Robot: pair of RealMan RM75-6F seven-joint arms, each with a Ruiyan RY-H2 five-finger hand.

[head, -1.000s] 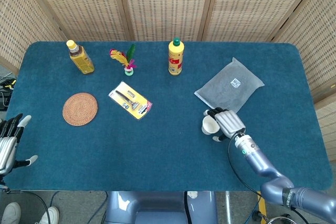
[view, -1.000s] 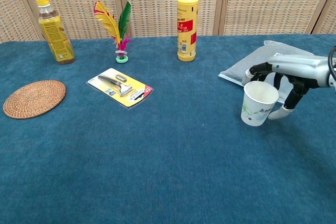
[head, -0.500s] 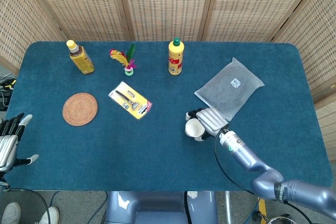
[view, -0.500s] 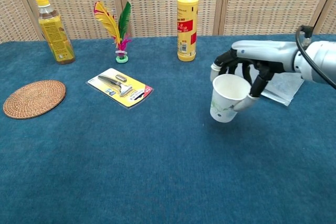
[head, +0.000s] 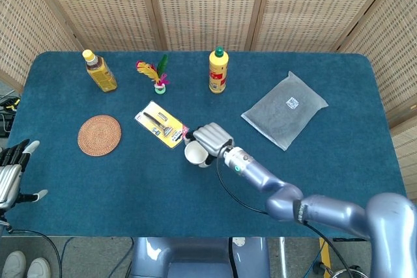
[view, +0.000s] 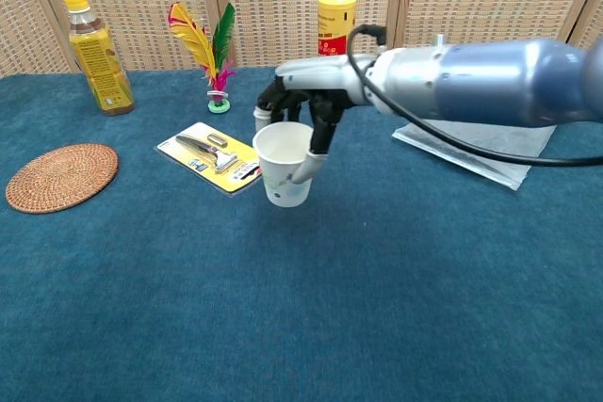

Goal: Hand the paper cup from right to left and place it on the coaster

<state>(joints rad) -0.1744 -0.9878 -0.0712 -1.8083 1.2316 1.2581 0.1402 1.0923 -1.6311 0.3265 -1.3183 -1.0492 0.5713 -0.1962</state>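
My right hand [view: 300, 101] [head: 210, 140] holds the white paper cup [view: 285, 163] [head: 194, 153] by its rim, upright and lifted above the blue cloth near the table's middle, just right of the razor pack. The round woven coaster [view: 61, 176] [head: 99, 135] lies bare at the left. My left hand [head: 13, 175] hovers at the table's left front edge with its fingers spread and nothing in them; the chest view does not show it.
A yellow carded razor pack [view: 217, 157] [head: 162, 124] lies between cup and coaster. Along the back stand a tea bottle [view: 96, 40], a feather shuttlecock [view: 211, 54] and a yellow squeeze bottle [view: 336, 8]. A grey pouch [head: 285, 110] lies at the right.
My right hand has carried the cup leftward from beside the grey pouch to the table's middle. The left hand has stayed where it was.
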